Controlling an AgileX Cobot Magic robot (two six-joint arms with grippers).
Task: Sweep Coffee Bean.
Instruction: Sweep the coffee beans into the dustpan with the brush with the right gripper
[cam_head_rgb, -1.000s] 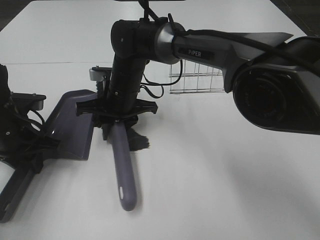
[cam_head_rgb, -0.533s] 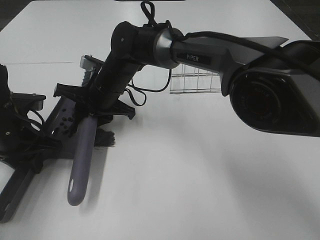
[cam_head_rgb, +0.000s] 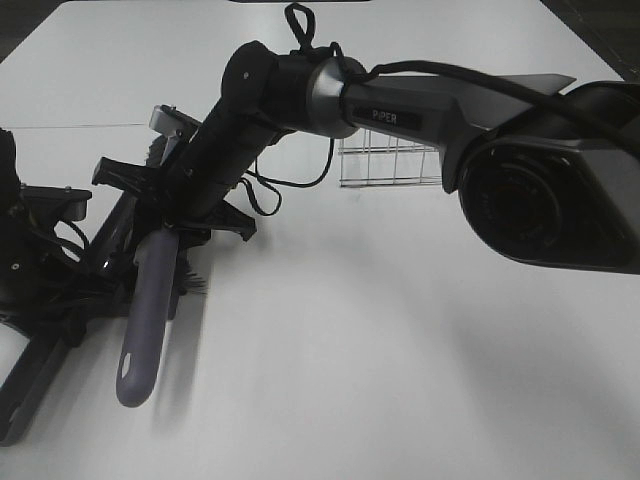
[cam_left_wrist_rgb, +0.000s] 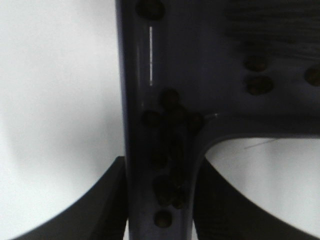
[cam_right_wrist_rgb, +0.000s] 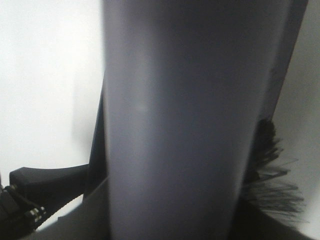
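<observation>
My right gripper (cam_head_rgb: 172, 218) reaches across to the left and is shut on the purple brush (cam_head_rgb: 142, 318). Its black bristles (cam_head_rgb: 190, 280) sit at the mouth of the purple dustpan (cam_head_rgb: 112, 235). The brush handle (cam_right_wrist_rgb: 170, 120) fills the right wrist view, with the bristles (cam_right_wrist_rgb: 272, 170) beside it. My left gripper (cam_head_rgb: 45, 300) is shut on the dustpan's handle (cam_head_rgb: 25, 390). In the left wrist view, several coffee beans (cam_left_wrist_rgb: 170, 150) lie in the dustpan (cam_left_wrist_rgb: 145, 60), clustered in the handle channel between my fingers (cam_left_wrist_rgb: 95, 205). The overhead view shows no beans; the arm and brush cover the pan.
A wire basket (cam_head_rgb: 390, 165) stands behind the right arm, at the back centre. The white table (cam_head_rgb: 400, 350) runs to the right and front. The right arm's big dark base (cam_head_rgb: 550, 190) fills the right side.
The right gripper has swung the brush leftward, from the table beside the dustpan onto its mouth; the handle now tilts left. The left gripper and dustpan have stayed put.
</observation>
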